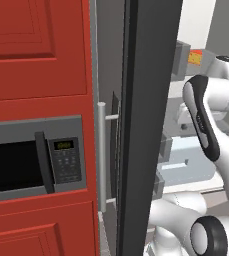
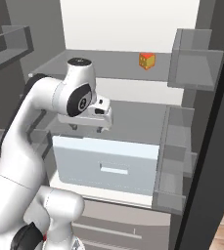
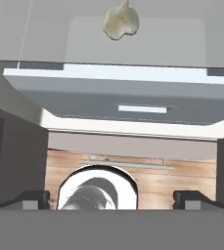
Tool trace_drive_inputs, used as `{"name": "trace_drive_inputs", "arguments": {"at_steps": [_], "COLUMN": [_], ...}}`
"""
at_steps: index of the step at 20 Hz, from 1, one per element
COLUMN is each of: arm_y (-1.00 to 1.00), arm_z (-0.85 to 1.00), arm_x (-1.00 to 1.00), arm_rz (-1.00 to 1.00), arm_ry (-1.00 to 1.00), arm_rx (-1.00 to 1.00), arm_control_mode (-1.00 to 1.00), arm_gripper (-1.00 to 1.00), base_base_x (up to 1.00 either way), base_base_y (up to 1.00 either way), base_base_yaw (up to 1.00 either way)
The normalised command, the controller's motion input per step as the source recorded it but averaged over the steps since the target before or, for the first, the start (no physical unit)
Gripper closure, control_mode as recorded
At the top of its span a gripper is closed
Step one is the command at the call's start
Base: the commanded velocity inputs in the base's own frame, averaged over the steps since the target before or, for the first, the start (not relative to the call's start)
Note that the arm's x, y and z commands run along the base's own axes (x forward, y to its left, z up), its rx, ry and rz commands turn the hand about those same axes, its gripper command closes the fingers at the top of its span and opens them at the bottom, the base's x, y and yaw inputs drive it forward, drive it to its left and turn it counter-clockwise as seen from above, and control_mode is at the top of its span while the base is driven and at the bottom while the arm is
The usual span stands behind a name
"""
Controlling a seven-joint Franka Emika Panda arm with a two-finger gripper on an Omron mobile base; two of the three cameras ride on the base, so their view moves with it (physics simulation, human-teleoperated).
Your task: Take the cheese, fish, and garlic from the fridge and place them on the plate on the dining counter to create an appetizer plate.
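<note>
Fridge (image 2: 216, 146): standing open, so I am reaching straight in over the pale drawer (image 2: 106, 168).
Cheese (image 2: 147, 60): sitting on the upper shelf, above and right of my hand, well apart.
Garlic (image 3: 121, 21): lying on the shelf over the drawer, ahead of me, beyond reach.
My fingers (image 3: 112, 199): hanging wide apart, holding nothing, hovering above the drawer while lining up, I judge, on the garlic.

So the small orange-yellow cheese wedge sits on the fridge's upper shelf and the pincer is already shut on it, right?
Not quite: the small orange-yellow cheese wedge does sit on the fridge's upper shelf, but the pincer is open and empty, as the hand view shows.
</note>
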Motion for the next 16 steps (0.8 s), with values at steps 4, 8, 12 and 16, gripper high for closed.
{"name": "trace_drive_inputs", "arguments": {"at_steps": [4, 8, 12, 16], "arm_y": [-0.02, 0.06, 0.11, 0.13], "arm_z": [-0.37, -0.45, -0.35, -0.24], "arm_x": [0.71, 0.63, 0.58, 0.60], "arm_rz": [0.04, 0.01, 0.00, 0.00], "arm_ry": [-0.11, -0.10, -0.11, -0.13], "arm_rx": [0.08, 0.04, 0.02, 0.00], "arm_control_mode": [-1.00, -1.00, -1.00, -1.00], "arm_gripper": [-1.00, -1.00, -1.00, -1.00], "base_base_x": [0.00, 0.00, 0.00, 0.00], "base_base_y": [0.00, 0.00, 0.00, 0.00], "base_base_yaw": [0.00, 0.00, 0.00, 0.00]}}
